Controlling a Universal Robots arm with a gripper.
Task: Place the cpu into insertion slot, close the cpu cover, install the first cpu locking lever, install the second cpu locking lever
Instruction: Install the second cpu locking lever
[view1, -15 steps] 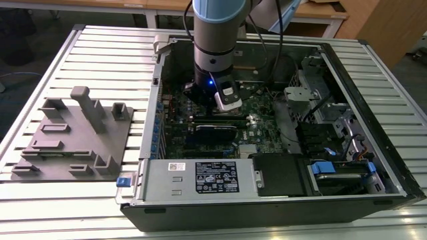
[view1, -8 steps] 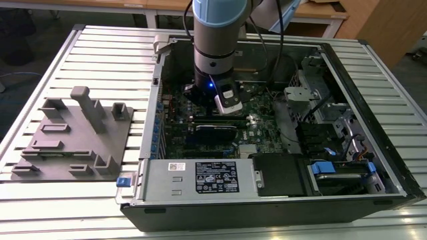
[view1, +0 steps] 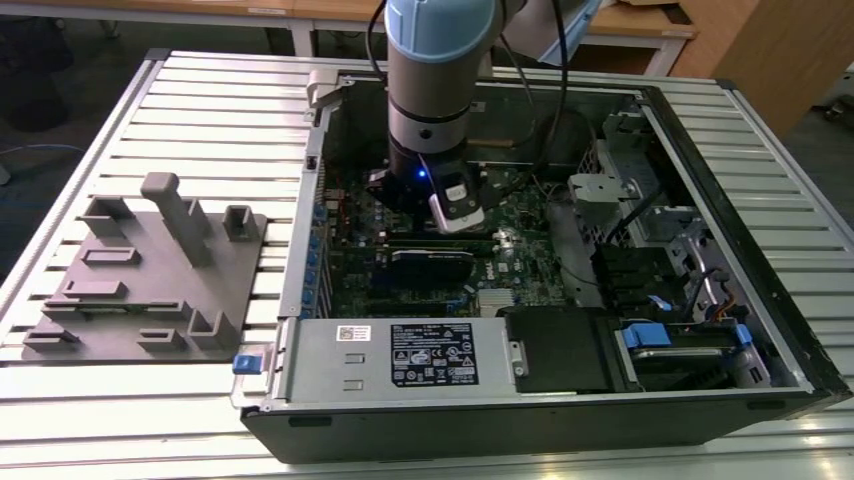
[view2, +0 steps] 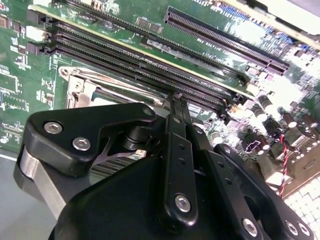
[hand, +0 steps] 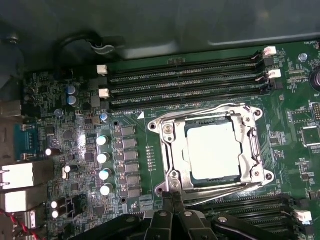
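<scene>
In the first wrist view the cpu (hand: 212, 150) lies flat in the insertion slot, its pale silver top showing through the window of the cpu cover (hand: 171, 150), which is down over it. One thin wire locking lever (hand: 200, 111) runs along the side of the cover by the memory slots. A second lever (hand: 227, 186) runs along the opposite side. My gripper (hand: 172, 196) is shut, fingertips pressed together right at the end of that second lever, by the corner of the socket frame (view2: 80, 85). From outside, the gripper (view1: 454, 215) reaches down into the case.
Long black memory slots (hand: 185, 80) flank the socket on both sides. Capacitors (hand: 102, 157) stand beside it. The open computer case (view1: 747, 150) has tall walls, drive bays and a power supply (view1: 400, 355). A grey fixture plate (view1: 147, 270) sits on the table at the exterior view's left.
</scene>
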